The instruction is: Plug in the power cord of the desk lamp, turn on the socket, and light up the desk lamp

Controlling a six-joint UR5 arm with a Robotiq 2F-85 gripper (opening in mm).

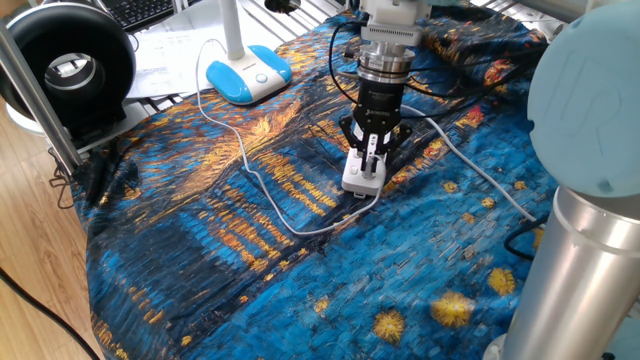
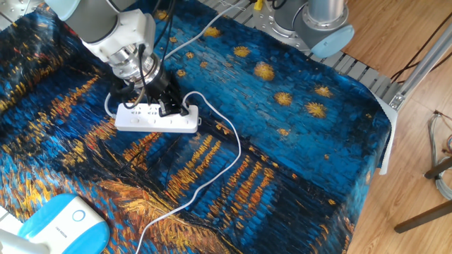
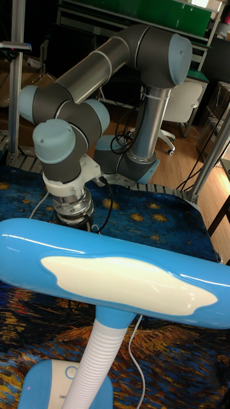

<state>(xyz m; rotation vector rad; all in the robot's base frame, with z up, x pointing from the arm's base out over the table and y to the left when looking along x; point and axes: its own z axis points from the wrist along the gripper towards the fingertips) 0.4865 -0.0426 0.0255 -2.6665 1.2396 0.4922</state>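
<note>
The socket (image 1: 362, 175) (image 2: 156, 121), a white strip, lies on the blue patterned cloth. My gripper (image 1: 371, 149) (image 2: 167, 106) stands upright over it, fingers closed on the small white plug of the power cord (image 1: 246, 161) (image 2: 230, 151), which is held down at an outlet. The thin cord loops across the cloth to the desk lamp, whose blue-and-white base (image 1: 248, 73) (image 2: 61, 224) sits at the table's edge. In the tall fixed view the lamp head (image 3: 115, 275) and ribbed stem (image 3: 96, 364) fill the foreground and hide the gripper. The lamp head is unlit.
The strip's thicker white cable (image 1: 480, 170) trails off toward the arm's base. A black ring-shaped device (image 1: 70, 65) and papers sit beyond the table's left end. Black cables (image 1: 345, 50) hang by the wrist. The arm's big joint (image 1: 590, 100) looms at the right.
</note>
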